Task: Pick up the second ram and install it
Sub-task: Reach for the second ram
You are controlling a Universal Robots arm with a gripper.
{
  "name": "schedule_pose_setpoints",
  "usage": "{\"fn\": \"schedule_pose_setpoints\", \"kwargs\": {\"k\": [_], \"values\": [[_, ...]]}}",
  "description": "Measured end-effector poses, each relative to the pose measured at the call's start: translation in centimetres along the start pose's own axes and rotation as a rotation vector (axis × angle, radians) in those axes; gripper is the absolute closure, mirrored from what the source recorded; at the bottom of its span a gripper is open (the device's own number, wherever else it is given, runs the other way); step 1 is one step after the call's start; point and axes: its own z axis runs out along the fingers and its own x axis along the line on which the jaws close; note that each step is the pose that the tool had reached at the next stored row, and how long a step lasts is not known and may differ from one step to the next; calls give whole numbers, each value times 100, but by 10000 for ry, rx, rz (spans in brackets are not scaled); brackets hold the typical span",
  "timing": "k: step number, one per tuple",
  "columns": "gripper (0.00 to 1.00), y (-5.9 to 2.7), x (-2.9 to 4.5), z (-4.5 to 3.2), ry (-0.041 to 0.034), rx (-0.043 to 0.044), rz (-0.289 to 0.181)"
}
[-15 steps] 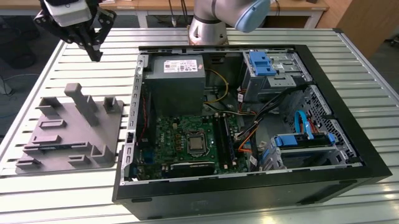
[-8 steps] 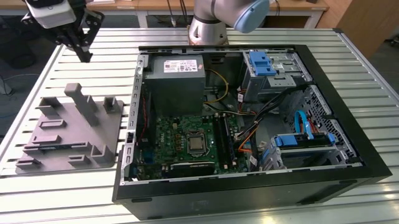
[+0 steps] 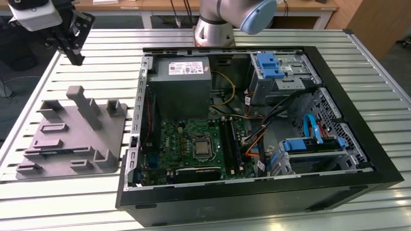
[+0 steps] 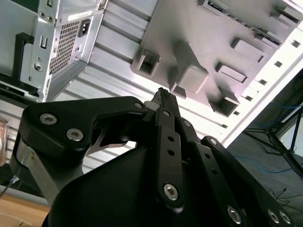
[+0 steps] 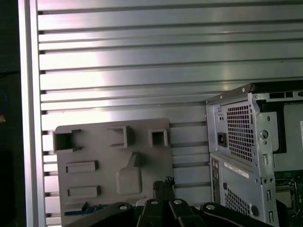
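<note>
While your end effector (image 3: 78, 60) hangs clenched on nothing above the slatted desk (image 3: 103, 53), it is well apart from the second ram (image 3: 63, 151). That stick sits in a low slot at the end of the grey holder block (image 3: 77, 139) farthest from the end effector. Fingers brought down closed would likely land on the stick's edge instead of straddling it, and could chip it or lever it out. The block's tall posts (image 3: 86, 108) stand between the two, so a low, straight approach risks clipping them. An off-centre pinch on so thin a board could let it tilt. It would then meet the memory slots (image 3: 229, 139) in the open computer case (image 3: 359, 159) crooked, close to loose cables (image 3: 257, 139).
</note>
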Motion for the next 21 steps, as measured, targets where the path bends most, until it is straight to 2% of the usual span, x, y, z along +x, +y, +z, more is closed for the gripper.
{"fn": "schedule_pose_setpoints", "kwargs": {"k": [5, 15, 18, 21], "values": [[90, -12, 150, 10, 0, 0, 1], [90, -43, 527, 57, 1, 1, 1], [90, -57, 589, 103, -1, 0, 0], [90, -123, 616, 153, 1, 0, 0]]}}
